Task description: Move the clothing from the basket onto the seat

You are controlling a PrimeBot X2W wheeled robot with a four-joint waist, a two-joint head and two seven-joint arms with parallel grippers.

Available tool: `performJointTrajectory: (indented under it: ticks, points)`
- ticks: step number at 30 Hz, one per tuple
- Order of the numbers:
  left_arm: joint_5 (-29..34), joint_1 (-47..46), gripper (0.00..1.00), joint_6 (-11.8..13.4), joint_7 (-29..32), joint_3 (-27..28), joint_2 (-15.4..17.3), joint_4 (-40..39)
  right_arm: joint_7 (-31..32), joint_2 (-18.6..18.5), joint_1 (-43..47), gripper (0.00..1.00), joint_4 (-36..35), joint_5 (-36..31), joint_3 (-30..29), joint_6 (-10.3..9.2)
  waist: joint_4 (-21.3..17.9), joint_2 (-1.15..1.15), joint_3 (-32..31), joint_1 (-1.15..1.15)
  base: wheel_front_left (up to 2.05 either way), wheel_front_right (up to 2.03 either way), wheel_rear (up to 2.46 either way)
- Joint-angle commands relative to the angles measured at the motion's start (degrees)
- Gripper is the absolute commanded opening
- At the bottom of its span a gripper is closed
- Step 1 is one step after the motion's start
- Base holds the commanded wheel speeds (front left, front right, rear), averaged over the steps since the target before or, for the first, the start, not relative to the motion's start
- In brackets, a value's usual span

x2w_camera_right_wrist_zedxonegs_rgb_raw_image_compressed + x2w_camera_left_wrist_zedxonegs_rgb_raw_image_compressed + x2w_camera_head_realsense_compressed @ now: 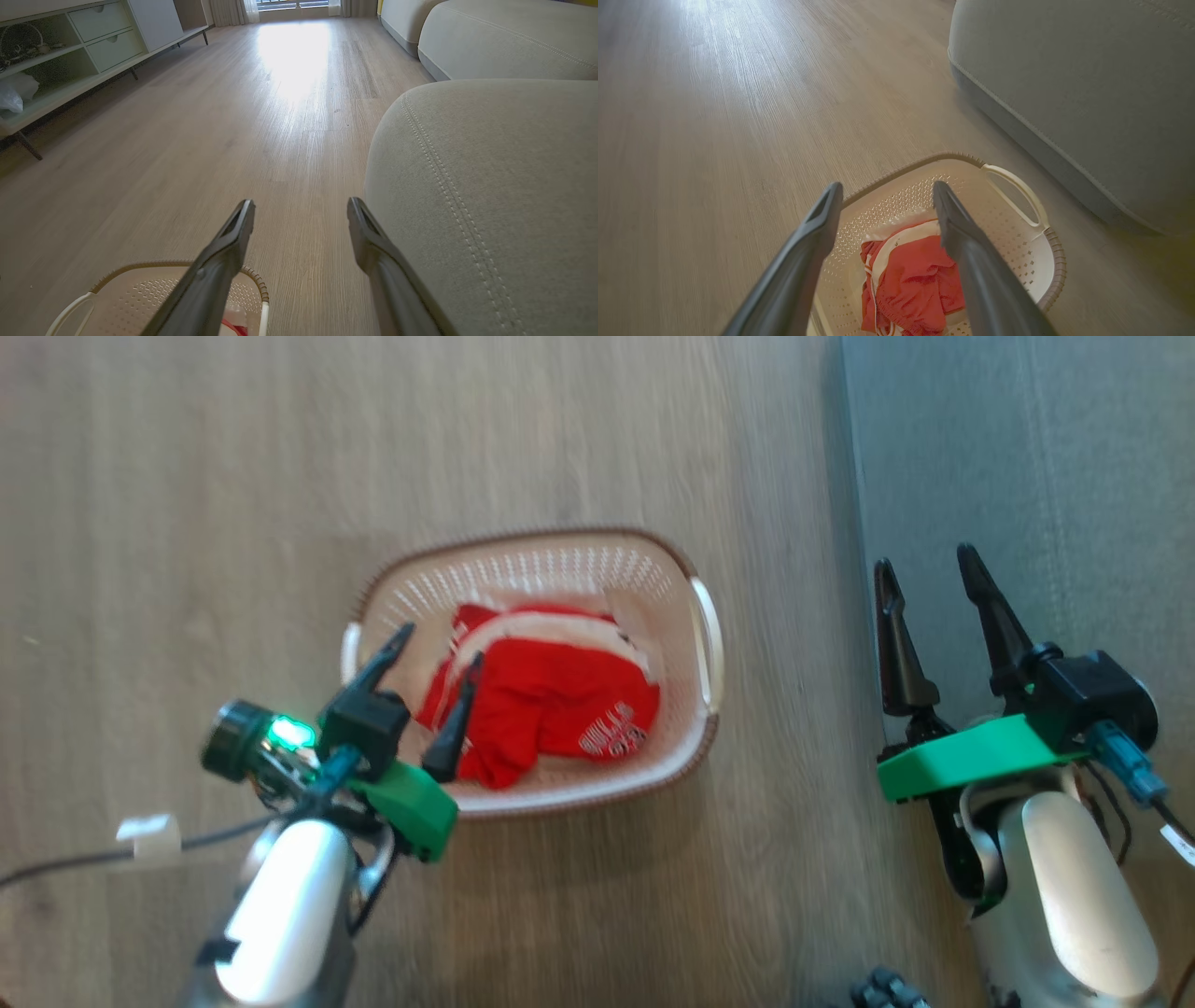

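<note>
**Red clothing heaped in the basket, both hands released**

The clothing (pixel 551 695) lies in the basket (pixel 560 569), just ahead of and below the left hand (pixel 442 644). It is a crumpled red heap with white trim bands and some white lettering, too blurred to read. It covers most of the basket's bottom.

The basket is a rounded-rectangular cream plastic tub with walls pierced by rows of small holes. It has a brown braided rim and a white loop handle at each end. It stands on the floor (pixel 187 476), pale wood-grain planks.

The left hand is released, its two dark tapered fingers spread wide over the basket's near end and grasping nothing. Whether a fingertip touches the cloth cannot be told.

The right hand (pixel 924 558) is also released and empty, its fingers apart. The basket is off to its left. Under and to the right of it is the seat (pixel 1027 457), grey woven upholstery with a rounded corner and a pale stitched seam.
</note>
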Motion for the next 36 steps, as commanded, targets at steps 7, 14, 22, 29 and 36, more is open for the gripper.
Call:
performJointTrajectory:
  ticks: [7, 14, 22, 29, 36]
  points:
    - [3.3, -7.6, 1.00, 0.5, -0.5, -2.7, 4.9, 9.6, -0.5, -0.5, -1.5, 1.00, -6.0, 0.6, 3.3, 0.00, -5.9, 0.00, 11.8, -0.02, 0.00, 0.00, 0.00]
    - [4.0, -15.2, 1.00, -0.2, -0.5, -6.4, 6.6, 22.1, -0.5, -0.5, -2.2, 1.00, -9.0, 1.7, 5.9, 0.00, -8.1, 0.00, 17.2, -0.02, 0.00, 0.00, 0.00]
    - [5.4, -22.7, 1.00, -0.1, -0.5, -9.9, 8.2, 30.5, -0.5, -0.5, -3.4, 1.00, -11.4, 3.0, 8.6, 0.00, -10.3, 0.00, 22.3, -0.02, 0.00, 0.00, 0.00]
    - [5.1, -29.2, 1.00, 1.2, -0.5, -10.5, 8.8, 38.2, -0.5, -0.5, -3.2, 1.00, -13.6, 3.6, 10.2, 0.00, -11.3, 0.00, 26.4, -0.02, 0.00, 0.00, 0.00]
    - [3.6, -34.7, 1.00, 1.0, -0.5, -10.3, 8.2, 44.0, -0.5, -0.5, -2.9, 1.00, -14.9, 3.7, 11.0, 0.00, -12.4, 0.00, 28.8, -0.02, 0.00, 0.00, 0.00]
